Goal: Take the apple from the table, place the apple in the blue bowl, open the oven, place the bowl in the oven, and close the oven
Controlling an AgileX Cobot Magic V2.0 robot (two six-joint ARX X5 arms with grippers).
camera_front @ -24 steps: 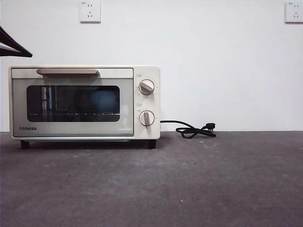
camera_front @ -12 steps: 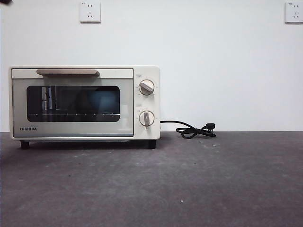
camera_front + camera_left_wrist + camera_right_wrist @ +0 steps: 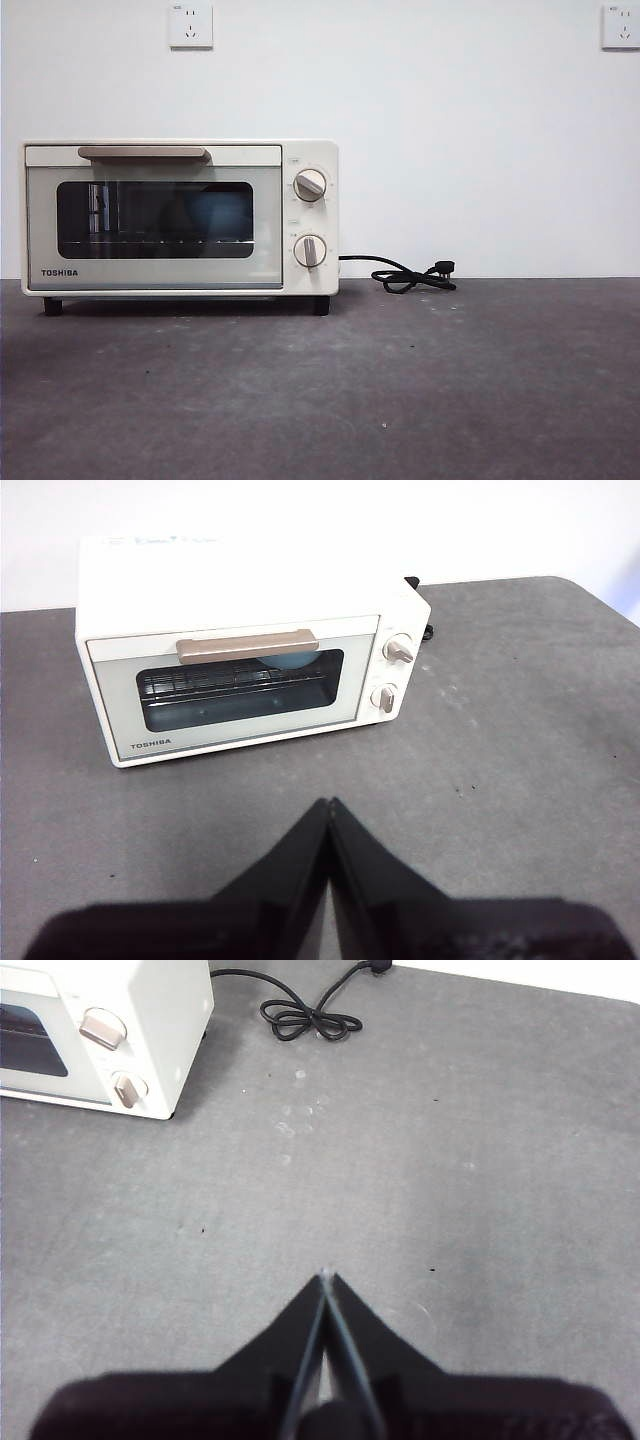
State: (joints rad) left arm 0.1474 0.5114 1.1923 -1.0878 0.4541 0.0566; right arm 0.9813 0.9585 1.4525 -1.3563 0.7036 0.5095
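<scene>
The cream-white oven [image 3: 180,217] stands on the left of the table [image 3: 400,380] with its glass door closed. Through the glass I see the blue bowl [image 3: 220,214] inside on the rack, and it also shows as a blue patch behind the handle, the blue bowl [image 3: 292,660]. The apple is hidden from every view. My left gripper [image 3: 328,806] hangs shut and empty, high above the table in front of the oven [image 3: 250,665]. My right gripper [image 3: 325,1278] is shut and empty over bare table [image 3: 450,1160], to the right of the oven [image 3: 100,1030].
The oven's black cord [image 3: 410,275] lies coiled by the wall to the right of the oven, also seen as the cord [image 3: 305,1015]. Two wall sockets [image 3: 190,25] sit high on the white wall. No arm shows in the front view.
The black arm tip at the top left corner of the front view has risen out of the picture. The oven stays closed and unmoved.
</scene>
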